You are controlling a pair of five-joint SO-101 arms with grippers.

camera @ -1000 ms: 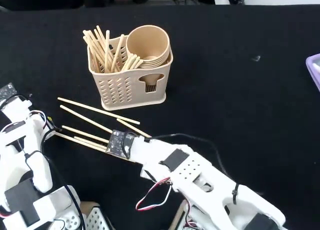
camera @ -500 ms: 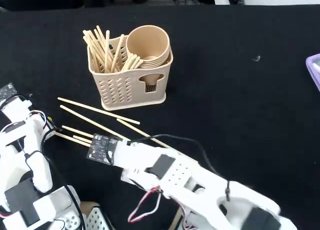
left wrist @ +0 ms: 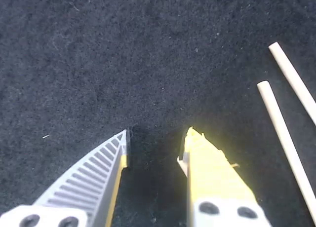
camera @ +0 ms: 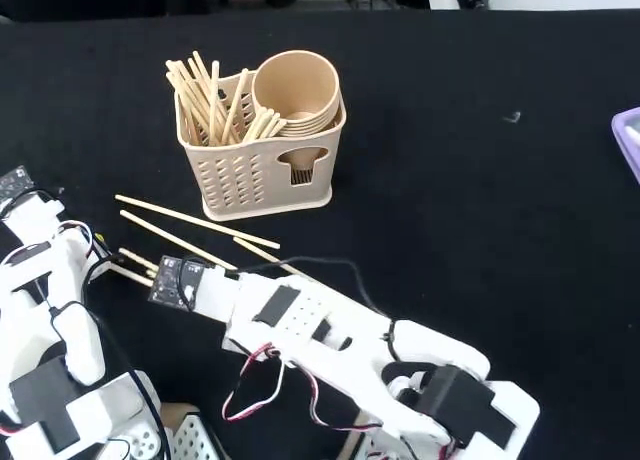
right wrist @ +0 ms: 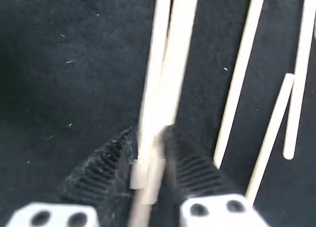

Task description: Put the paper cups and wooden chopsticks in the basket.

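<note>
Chopsticks (camera: pixel 195 220): thin, pale, round wood. Several lie loose on the black table (camera: pixel 480 230) in front of the basket (camera: pixel 262 180). More stand bundled in its left compartment, and stacked paper cups (camera: pixel 296 85) sit in the right one. Up close, the right wrist view has the right gripper (right wrist: pixel 148 138) pinching two blurred chopsticks, with others beside them. In the left wrist view the left gripper (left wrist: pixel 155 138) is spread over bare table, two chopstick ends near.

Right arm (camera: pixel 300 320) has swept left across the table (camera: pixel 500 230), wrist now over the near ends of the loose wooden chopsticks (camera: pixel 133 273), hiding more of them, right gripper (right wrist: pixel 148 138) straddling two sticks
</note>
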